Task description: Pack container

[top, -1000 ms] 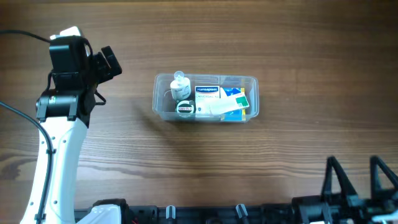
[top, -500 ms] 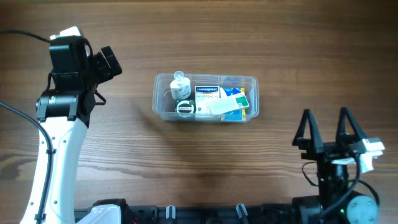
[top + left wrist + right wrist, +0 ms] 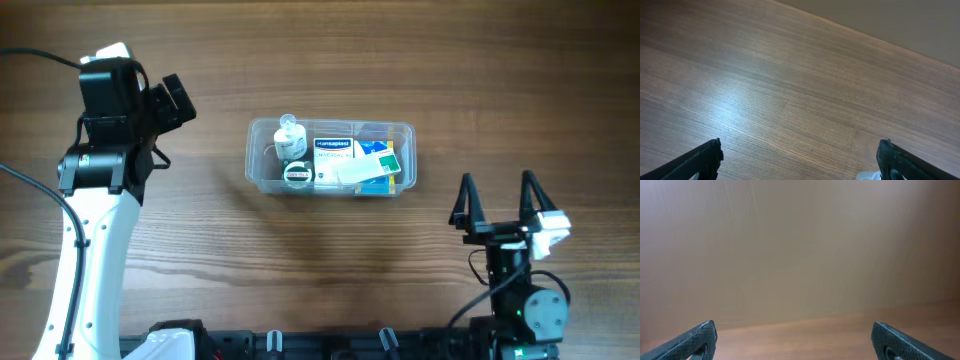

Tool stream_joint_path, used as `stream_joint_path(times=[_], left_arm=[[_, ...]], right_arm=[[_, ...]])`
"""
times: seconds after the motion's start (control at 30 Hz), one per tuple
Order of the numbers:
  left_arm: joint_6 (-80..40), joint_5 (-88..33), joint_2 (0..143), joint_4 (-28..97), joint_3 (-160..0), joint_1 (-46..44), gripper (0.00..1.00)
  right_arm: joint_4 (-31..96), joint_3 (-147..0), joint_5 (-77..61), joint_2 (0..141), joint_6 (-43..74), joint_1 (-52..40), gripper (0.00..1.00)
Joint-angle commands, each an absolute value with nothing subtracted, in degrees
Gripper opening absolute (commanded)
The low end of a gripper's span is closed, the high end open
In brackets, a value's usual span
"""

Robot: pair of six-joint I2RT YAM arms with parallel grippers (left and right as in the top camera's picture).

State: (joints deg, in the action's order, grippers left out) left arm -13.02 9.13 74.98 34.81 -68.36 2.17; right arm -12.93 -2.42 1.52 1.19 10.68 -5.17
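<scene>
The clear plastic container [image 3: 254,160] stands in the middle of the table in the overhead view. Inside it are a small white bottle with a clear cap [image 3: 289,135], a round tin [image 3: 297,175], a blue-and-white box [image 3: 333,150] and a white-and-green box lying on a blue-and-yellow box [image 3: 386,160]. My left gripper [image 3: 176,100] is open and empty, well to the left of the container; its fingers are spread wide over bare wood in the left wrist view [image 3: 800,162]. My right gripper [image 3: 497,205] is open and empty, to the lower right of the container. Its wrist view [image 3: 797,342] is blurred.
The left arm's white link [image 3: 95,250] runs down the left side of the table. A black rail [image 3: 330,345] lies along the front edge. A pale rounded thing [image 3: 867,176] peeks in at the bottom of the left wrist view.
The right arm has come up from the front edge and moved left, toward the container's lower right. Its fingers stay spread. The left arm and the container have not moved.
</scene>
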Motion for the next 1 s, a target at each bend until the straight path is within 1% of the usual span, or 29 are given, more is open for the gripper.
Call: stream_joint_path(times=[0.0,0.17,0.3,0.97], left_arm=[[-13.98,8.82,74.15,34.79,-68.69,2.42,1.0],[-13.98,8.82,74.15,34.79,-68.69,2.42,1.0],[-13.98,8.82,74.15,34.79,-68.69,2.42,1.0],[-13.98,8.82,74.15,34.79,-68.69,2.42,1.0]], right_arm=[[-10.98,-0.3,-0.51,0.19,5.65,-5.13,1.0],[-7.11,-0.3,-3.51,0.19,-0.95,-5.13,1.0],[-0.14,-0.3,-3.92,0.19,-1.13,-5.13,1.0],[-0.14,-0.3,-3.92,0.43,-1.15,-5.13,1.0]])
